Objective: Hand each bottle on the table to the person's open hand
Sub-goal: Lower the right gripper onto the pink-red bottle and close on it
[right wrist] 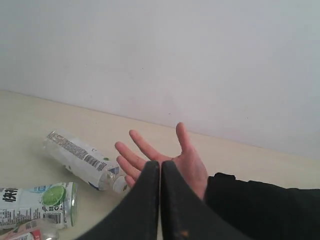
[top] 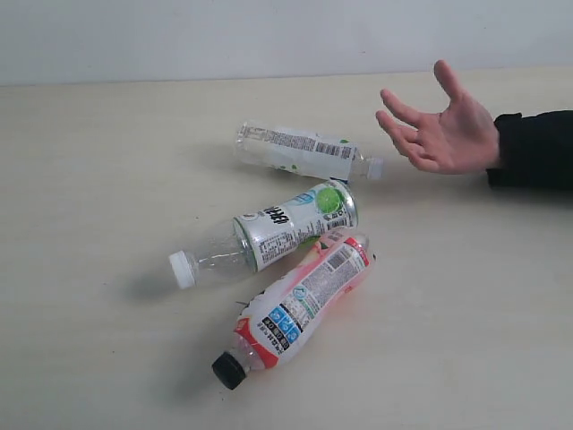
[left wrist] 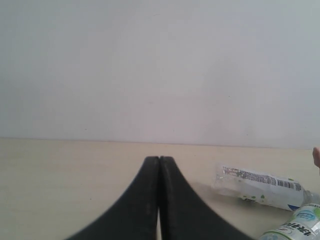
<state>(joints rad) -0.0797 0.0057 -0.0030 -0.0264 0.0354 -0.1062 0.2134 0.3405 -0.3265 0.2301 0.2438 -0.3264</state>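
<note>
Fingers of left gripper and right gripper pressed together

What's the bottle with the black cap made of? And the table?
The black-capped bottle looks like clear plastic: you can see through its neck, and a glossy pink-red label wraps it. The table looks like pale beige laminate or wood with a matte finish; which one I cannot tell.
</note>
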